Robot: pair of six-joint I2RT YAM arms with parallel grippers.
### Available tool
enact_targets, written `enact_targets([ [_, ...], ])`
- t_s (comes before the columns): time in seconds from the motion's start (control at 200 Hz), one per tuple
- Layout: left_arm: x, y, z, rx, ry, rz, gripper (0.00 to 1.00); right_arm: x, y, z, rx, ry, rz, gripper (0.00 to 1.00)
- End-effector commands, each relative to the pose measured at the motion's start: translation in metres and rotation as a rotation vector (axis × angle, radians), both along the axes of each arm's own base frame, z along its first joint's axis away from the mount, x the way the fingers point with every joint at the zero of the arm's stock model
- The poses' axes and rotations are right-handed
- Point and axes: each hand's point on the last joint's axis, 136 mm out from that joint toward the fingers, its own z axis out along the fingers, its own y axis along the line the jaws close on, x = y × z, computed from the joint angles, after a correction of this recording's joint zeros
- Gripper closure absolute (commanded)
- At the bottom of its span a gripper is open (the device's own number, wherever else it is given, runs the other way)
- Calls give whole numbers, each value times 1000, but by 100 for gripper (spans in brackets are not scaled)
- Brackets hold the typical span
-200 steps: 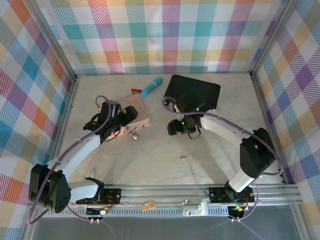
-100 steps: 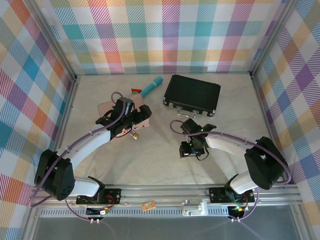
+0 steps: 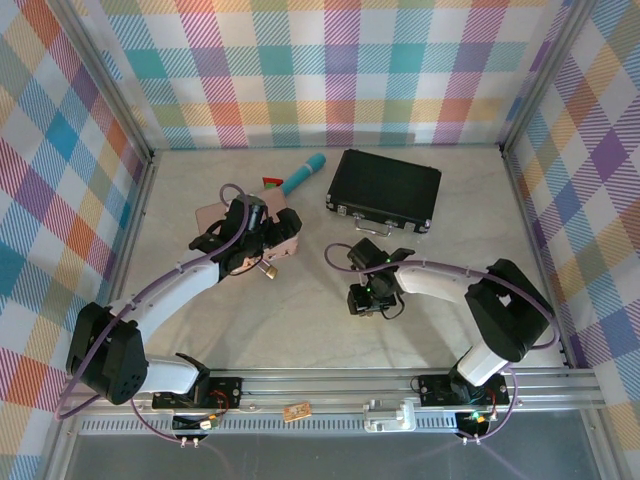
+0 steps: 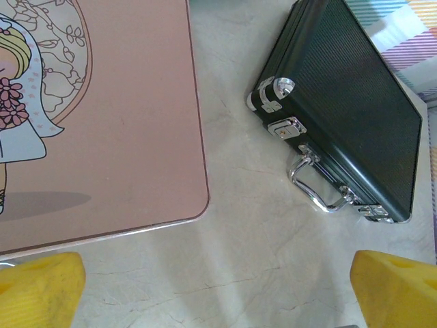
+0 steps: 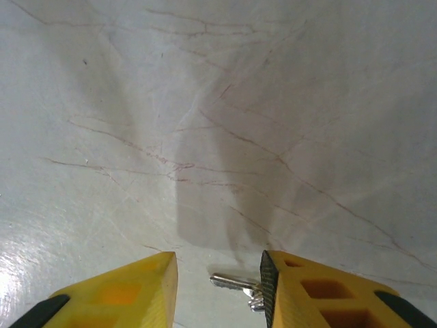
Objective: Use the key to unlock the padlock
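while the right gripper [image 5: 217,270] hangs low over the table [image 5: 205,102], its jaws narrow but with a gap between them, the key [image 5: 233,281] lies flat in that gap at 6 o'clock of the wrist view. it sits just against the inner face of one yellow finger [image 5: 293,287] and apart from the other. judged from this, the step in hand is picking up the key, not yet clamped.

the padlock [image 3: 267,268] sits on the table at 5 o'clock of the pink tin [image 4: 102,116], at about 9 o'clock of the right gripper in the top view and well apart from the key. the left gripper [image 4: 218,301] hovers by the tin, jaws wide and holding nothing.

next, the right jaws need to pinch the thin key squarely and lift it without sliding it, and the left likely has to steady the padlock.
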Motion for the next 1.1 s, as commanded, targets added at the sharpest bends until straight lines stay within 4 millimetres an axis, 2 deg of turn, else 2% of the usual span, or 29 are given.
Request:
enact_targets([
  [0.0, -4, 1, 6, -2, -10, 16, 1, -17, -9, -1, -9, 26, -11, 61],
  [0.135, -1, -3, 3, -7, -2, 8, 1, -25, -18, -5, -24, 23, -12, 61],
  [0.285, -2, -7, -2, -14, 14, -7, 1, -24, -23, -4, -40, 7, -17, 60],
  [0.425, -4, -7, -1, -11, 15, -8, 1, -21, -31, 4, -79, -15, -27, 45],
  [0.515, -5, -5, 0, -6, 11, -3, 1, -18, -33, 18, -82, -41, -42, 43],
  [0.595, -5, -4, 0, 1, 12, -2, 1, -17, -39, 28, -96, -54, -66, 43],
  [0.695, -4, -5, -1, 2, 17, -4, 1, -19, -47, 29, -123, -60, -90, 44],
  [0.855, 0, -10, -2, -6, 21, -14, 1, -25, -59, 14, -182, -30, -128, 50],
  [1.095, 3, -14, -4, -17, 31, -22, 1, -27, -59, -2, -182, -17, -130, 59],
])
